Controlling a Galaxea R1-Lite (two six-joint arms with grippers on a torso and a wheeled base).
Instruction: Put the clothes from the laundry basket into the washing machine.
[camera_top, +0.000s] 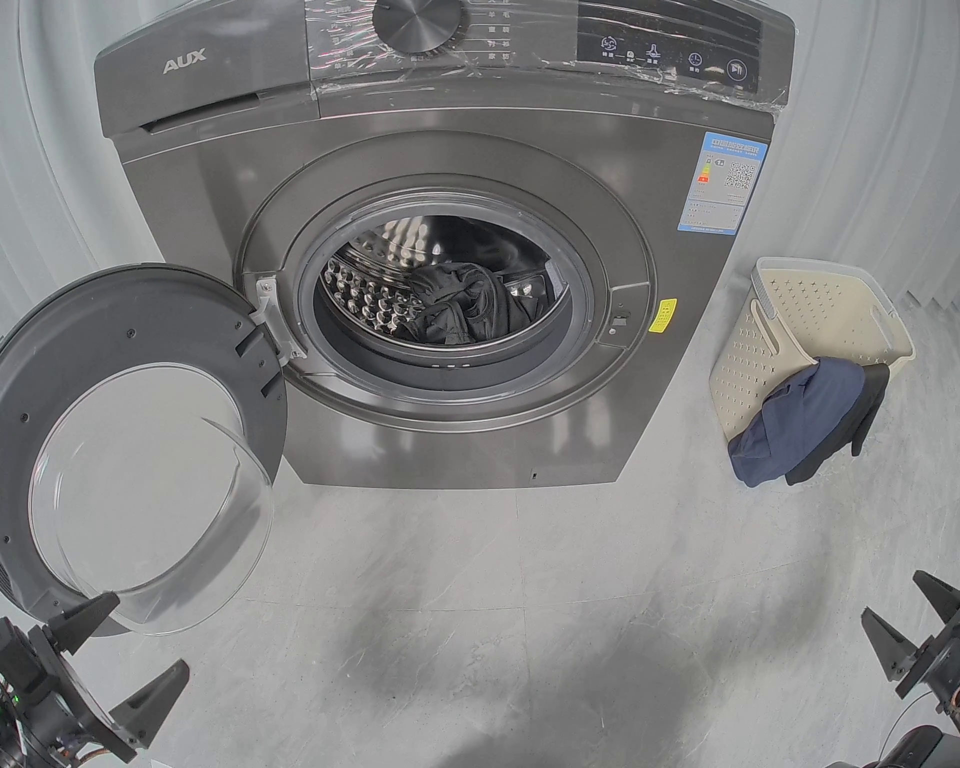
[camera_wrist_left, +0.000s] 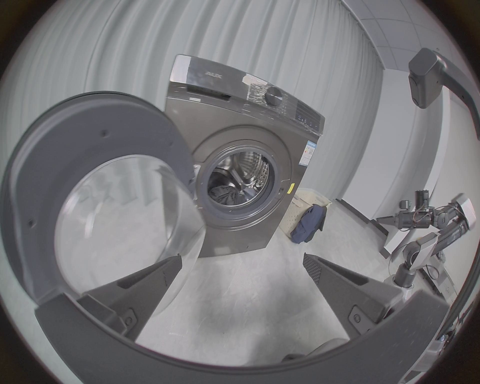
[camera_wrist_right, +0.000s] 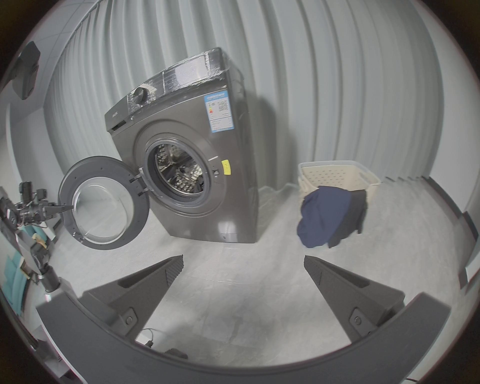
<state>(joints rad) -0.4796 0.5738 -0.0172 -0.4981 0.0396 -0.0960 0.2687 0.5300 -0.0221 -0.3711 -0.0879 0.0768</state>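
Note:
A grey front-loading washing machine (camera_top: 440, 300) stands ahead with its round door (camera_top: 130, 440) swung wide to the left. A black garment (camera_top: 465, 303) lies inside the drum. To the machine's right sits a cream laundry basket (camera_top: 800, 320) with a dark blue garment (camera_top: 800, 420) and a black one (camera_top: 865, 400) draped over its front rim. My left gripper (camera_top: 118, 650) is open and empty low at the left, just below the door's edge. My right gripper (camera_top: 915, 620) is open and empty low at the right, well short of the basket.
Pale tiled floor (camera_top: 520, 600) spreads between me and the machine. White curtains (camera_wrist_right: 325, 75) hang behind the machine and basket. The open door (camera_wrist_left: 100, 200) stands close in front of the left gripper (camera_wrist_left: 240, 280).

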